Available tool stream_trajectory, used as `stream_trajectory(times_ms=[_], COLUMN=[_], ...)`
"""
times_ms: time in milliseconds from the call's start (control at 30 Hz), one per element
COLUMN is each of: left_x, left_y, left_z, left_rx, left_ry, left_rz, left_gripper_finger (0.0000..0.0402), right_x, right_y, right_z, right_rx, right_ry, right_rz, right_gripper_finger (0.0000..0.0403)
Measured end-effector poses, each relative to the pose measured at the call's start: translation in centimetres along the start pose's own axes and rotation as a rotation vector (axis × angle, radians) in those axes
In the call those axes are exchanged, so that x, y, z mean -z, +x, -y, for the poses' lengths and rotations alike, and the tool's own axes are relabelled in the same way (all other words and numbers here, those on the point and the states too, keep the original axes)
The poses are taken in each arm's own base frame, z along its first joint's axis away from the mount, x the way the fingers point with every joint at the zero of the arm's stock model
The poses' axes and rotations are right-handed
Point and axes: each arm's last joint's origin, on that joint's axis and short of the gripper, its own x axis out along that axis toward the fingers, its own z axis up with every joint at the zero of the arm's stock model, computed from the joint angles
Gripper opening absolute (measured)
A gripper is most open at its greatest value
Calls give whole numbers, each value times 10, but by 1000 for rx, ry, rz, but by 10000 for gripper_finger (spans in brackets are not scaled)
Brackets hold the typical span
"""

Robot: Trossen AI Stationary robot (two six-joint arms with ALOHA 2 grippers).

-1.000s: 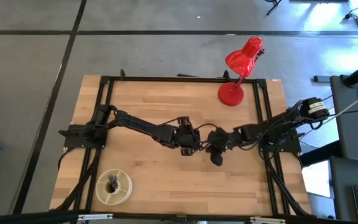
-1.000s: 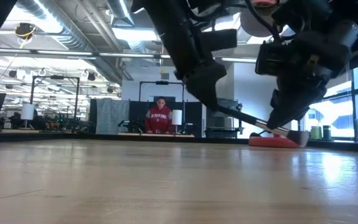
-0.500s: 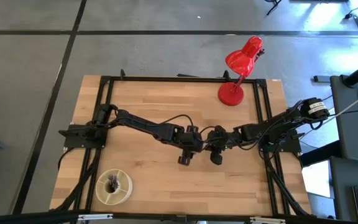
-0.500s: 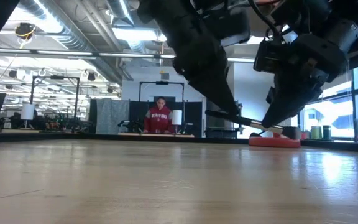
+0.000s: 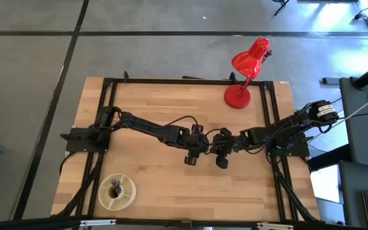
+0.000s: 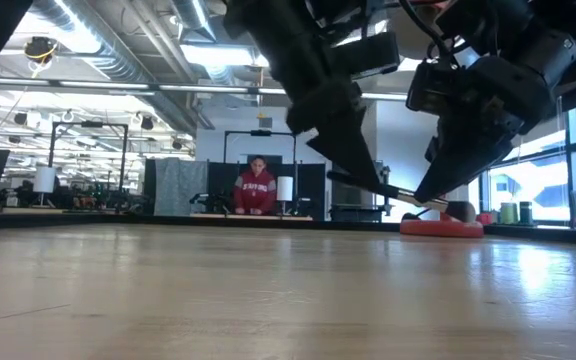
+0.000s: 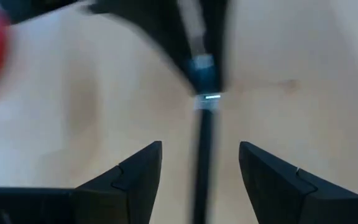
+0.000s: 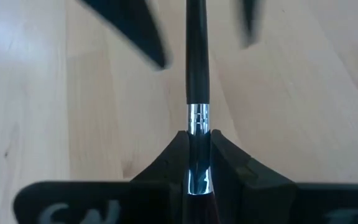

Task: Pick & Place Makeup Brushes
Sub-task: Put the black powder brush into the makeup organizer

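Lower left of high view: round holder [image 5: 117, 191] with brushes [image 5: 116, 188] inside. Centre: left gripper [image 5: 193, 152] spread wide around brush [image 8: 197, 68] handle, not touching. Just right: right gripper [image 5: 221, 153] clamped narrow on silver ferrule, brush lifted off table [image 5: 152, 105]. Upper right: red lamp [image 5: 246, 71].

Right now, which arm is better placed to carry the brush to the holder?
The left. Its open gripper straddles the brush that the right gripper holds shut, and the holder stands on the left arm's side of the table.
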Motion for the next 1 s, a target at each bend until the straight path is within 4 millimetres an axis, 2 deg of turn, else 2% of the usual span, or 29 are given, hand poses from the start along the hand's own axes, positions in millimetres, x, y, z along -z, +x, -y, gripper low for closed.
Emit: stream_trajectory(times_ms=[100,200,467,600,800,1000], left_x=[0,0,4,5,7,14], left_y=[0,0,0,0,0,-2], left_z=[3,3,1,2,2,3], left_rx=[107,96,55,60,33,-134], left_ry=[5,-10,-20,-19,-56,-164], left_rz=[17,14,-31,-47,-65,-154], left_gripper_finger=[206,188,78,43,43,46], right_x=[0,-1,-4,-5,-6,-11], right_y=[0,0,0,0,0,-10], right_z=[0,-1,-2,-3,-2,0], right_rx=[-7,-8,-30,-34,-20,55], right_ry=[-1,-1,3,1,16,58], right_rz=[4,11,39,45,58,135], right_gripper_finger=[47,47,48,48,68,139])
